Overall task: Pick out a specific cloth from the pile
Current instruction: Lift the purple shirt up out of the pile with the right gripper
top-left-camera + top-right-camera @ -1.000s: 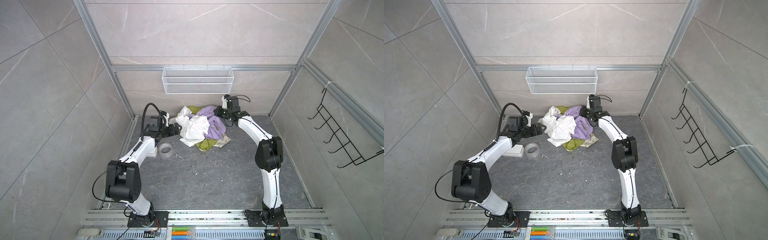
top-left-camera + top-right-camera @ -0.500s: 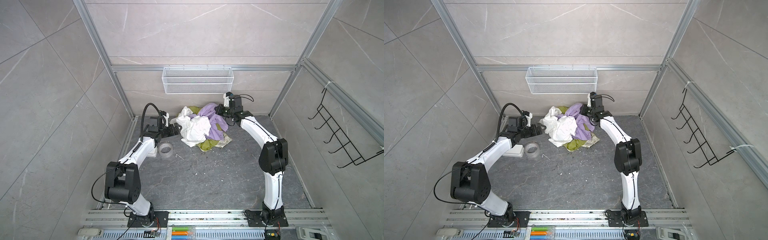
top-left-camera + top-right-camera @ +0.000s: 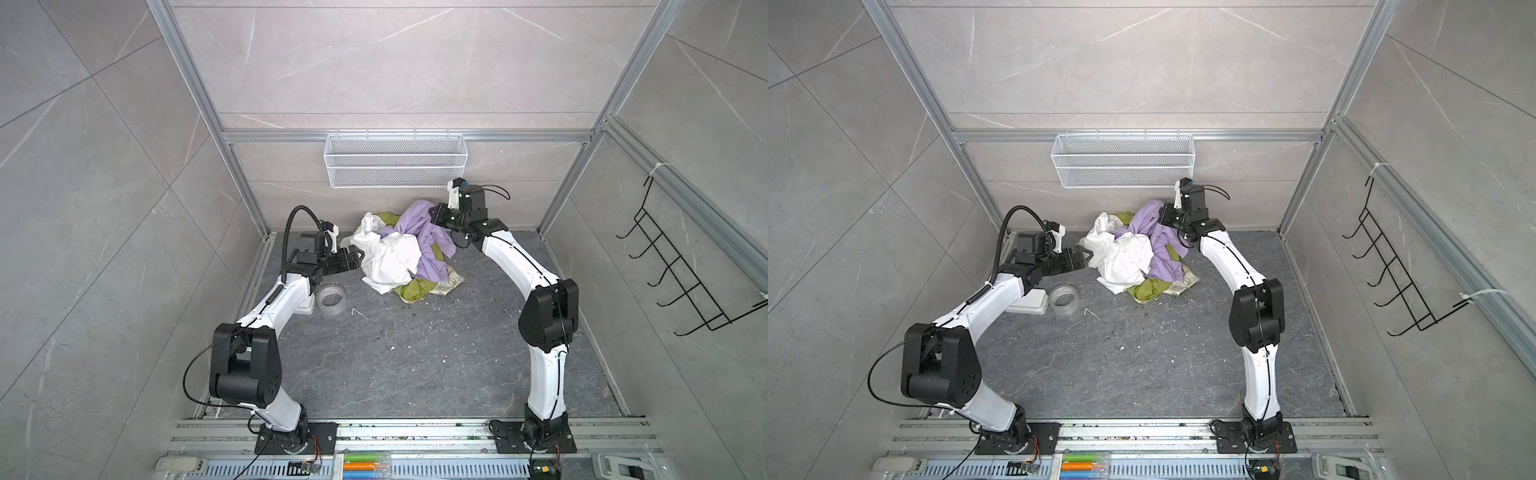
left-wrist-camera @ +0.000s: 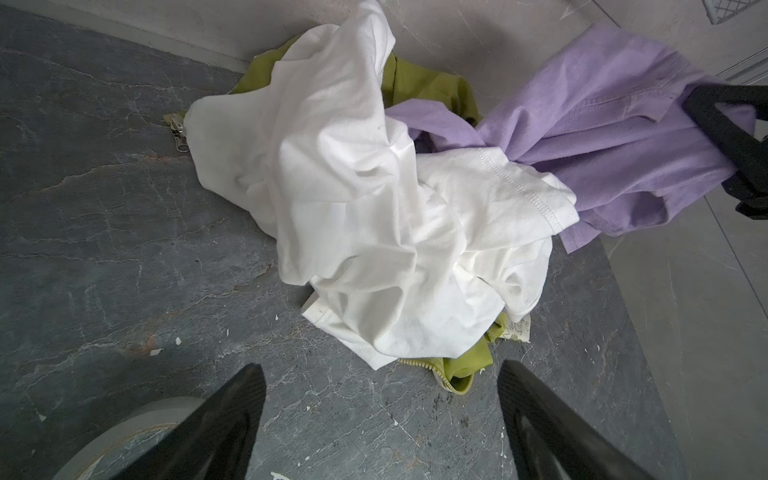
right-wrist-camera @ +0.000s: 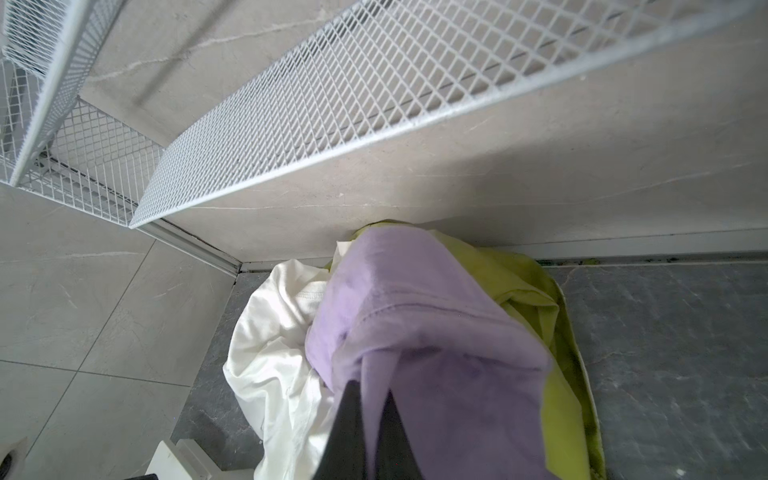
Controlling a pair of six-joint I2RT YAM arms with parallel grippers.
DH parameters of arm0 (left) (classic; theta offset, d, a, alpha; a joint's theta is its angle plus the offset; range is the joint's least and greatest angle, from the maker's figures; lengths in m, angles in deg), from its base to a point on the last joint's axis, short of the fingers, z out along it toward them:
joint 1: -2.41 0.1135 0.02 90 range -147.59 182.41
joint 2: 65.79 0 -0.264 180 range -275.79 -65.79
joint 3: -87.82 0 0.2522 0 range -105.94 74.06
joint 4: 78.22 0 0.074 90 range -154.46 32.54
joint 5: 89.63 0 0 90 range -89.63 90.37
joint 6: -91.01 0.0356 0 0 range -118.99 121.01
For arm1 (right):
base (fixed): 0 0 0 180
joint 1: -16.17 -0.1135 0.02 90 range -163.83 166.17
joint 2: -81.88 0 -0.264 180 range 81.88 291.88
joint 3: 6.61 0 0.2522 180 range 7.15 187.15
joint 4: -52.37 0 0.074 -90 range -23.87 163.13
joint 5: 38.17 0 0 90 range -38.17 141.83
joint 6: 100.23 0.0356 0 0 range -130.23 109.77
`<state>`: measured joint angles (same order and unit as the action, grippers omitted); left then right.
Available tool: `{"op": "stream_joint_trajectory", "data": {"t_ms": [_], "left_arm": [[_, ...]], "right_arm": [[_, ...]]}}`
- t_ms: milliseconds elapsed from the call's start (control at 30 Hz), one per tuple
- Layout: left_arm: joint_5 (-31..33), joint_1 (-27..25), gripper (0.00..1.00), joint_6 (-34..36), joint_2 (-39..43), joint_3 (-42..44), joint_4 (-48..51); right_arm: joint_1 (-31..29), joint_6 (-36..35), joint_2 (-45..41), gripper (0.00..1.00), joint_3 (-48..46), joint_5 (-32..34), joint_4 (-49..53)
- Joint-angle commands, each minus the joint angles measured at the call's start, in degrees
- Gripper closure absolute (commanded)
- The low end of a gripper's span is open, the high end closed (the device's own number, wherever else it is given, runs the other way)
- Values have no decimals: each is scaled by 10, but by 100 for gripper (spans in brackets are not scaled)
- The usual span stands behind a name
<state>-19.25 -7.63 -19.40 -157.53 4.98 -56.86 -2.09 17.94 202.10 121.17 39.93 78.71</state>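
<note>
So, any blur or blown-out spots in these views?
Both top views: evenly lit, no glare, pile sharp. Left wrist: white cloth very bright, but its folds and stitching still read. Right wrist: lavender cloth close to the lens looks soft, while the basket mesh is crisp.

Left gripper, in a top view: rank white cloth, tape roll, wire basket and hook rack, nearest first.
1. White cloth, just ahead of the left gripper.
2. Tape roll, on the floor.
3. Wire basket, back wall.
4. Hook rack, right wall.
</note>
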Motion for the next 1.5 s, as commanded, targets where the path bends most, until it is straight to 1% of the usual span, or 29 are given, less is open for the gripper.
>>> {"op": "stream_joint_trajectory", "data": {"t_ms": [0, 300, 733, 1200, 1467], "left_arm": [[-10, -2, 9, 4, -3, -12, -16], [-12, -3, 9, -2, -24, -8, -26], [-10, -5, 10, -3, -27, -1, -31], [-10, -8, 9, -2, -27, 1, -33], [-9, -9, 10, -3, -30, 1, -32]], "right_arm": [[-1, -16, -40, 100, 26, 18, -22], [0, -30, -53, 100, 41, 37, -15], [0, -53, -79, 100, 42, 58, -21], [7, -94, -124, 100, 18, 95, -18], [23, -99, -151, 100, -6, 104, -24]]}}
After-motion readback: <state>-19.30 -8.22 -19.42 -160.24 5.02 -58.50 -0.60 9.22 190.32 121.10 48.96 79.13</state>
